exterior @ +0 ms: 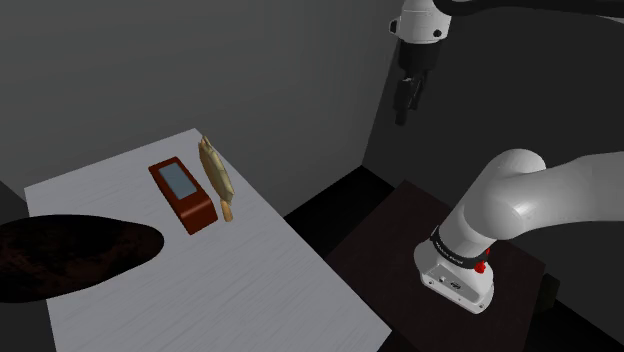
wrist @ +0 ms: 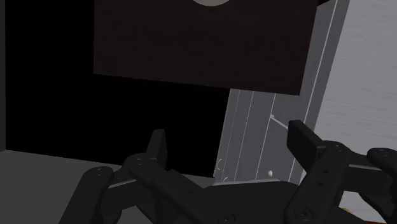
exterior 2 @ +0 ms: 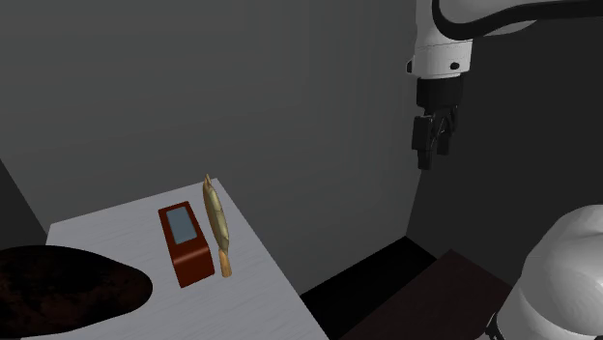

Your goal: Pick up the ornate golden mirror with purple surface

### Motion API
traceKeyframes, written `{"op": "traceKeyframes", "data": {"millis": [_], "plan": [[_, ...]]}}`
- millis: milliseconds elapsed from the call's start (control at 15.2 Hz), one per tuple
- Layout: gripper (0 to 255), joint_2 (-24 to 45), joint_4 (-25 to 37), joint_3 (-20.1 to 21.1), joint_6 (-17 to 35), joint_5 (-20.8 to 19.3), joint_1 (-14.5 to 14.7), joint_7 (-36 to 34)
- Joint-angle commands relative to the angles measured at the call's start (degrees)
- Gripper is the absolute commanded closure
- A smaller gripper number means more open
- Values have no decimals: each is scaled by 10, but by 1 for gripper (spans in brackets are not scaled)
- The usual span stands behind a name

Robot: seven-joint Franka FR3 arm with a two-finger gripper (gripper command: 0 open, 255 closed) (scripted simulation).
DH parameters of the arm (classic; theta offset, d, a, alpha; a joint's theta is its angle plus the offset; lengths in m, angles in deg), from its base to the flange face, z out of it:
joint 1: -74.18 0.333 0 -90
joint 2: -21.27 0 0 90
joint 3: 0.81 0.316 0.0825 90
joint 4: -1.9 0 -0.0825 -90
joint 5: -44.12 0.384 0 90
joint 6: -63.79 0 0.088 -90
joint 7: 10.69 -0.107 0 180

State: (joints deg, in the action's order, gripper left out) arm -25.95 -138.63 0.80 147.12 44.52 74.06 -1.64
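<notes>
Shoulder view: the golden mirror point(exterior: 216, 178) lies near the counter's point(exterior: 255, 285) far edge, a long slim shape with its handle end pointing toward the near side. It lies just beside a red-brown box point(exterior: 183, 195) with a grey-blue top panel, along the box's side nearer the stand point(exterior: 395, 225); its face cannot be made out. A dark brown oval slab point(exterior: 70, 255) sits at the counter's edge on this view's left. The end effector point(exterior: 402, 102) hangs high in the air, well apart from the mirror and out past the counter's stand-side edge. In the wrist view its black fingers point(wrist: 158, 145) stand apart, nothing between them.
</notes>
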Motion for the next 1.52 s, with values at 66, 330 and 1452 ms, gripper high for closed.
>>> {"op": "traceKeyframes", "data": {"millis": [66, 330, 1452], "plan": [[0, -4, -11, 12, 18, 11, 4, -14], [0, -11, -48, 62, 96, 54, 22, -70], [0, 149, -47, 330, 467, 112, 20, -324]]}}
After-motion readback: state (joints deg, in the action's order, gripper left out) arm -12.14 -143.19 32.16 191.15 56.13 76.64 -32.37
